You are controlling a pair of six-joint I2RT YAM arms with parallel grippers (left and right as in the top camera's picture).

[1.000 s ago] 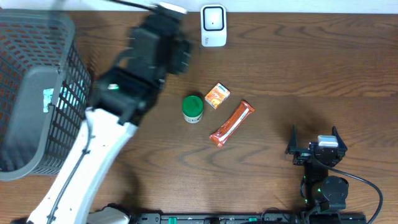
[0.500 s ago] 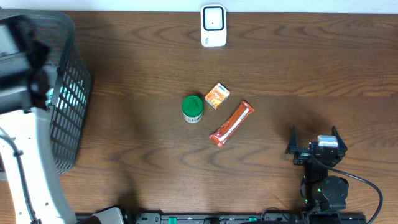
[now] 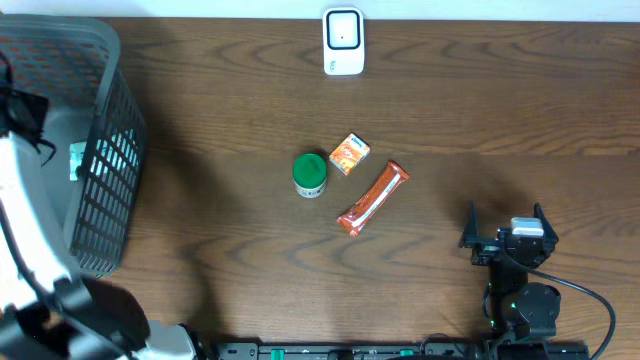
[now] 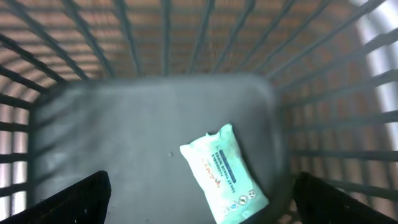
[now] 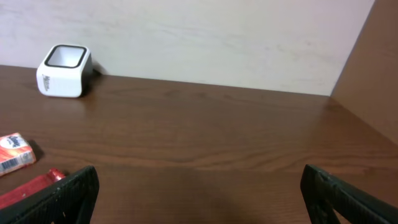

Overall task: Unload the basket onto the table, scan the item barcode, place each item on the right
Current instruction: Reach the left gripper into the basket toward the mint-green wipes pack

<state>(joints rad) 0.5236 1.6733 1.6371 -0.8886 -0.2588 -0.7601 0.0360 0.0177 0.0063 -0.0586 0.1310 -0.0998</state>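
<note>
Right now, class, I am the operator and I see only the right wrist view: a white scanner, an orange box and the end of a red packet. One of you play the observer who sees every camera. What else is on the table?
Observer: A green-lidded jar stands just left of the orange box, outside your frame.
Operator: Where is the other arm?
Observer: At the far left. The left claw hangs open over a dark wire basket, looking down into it at a slant.
Operator: Is anything in there?
Observer: One pale green wipes pack lies flat on the basket floor, clear of both fingers.
</note>
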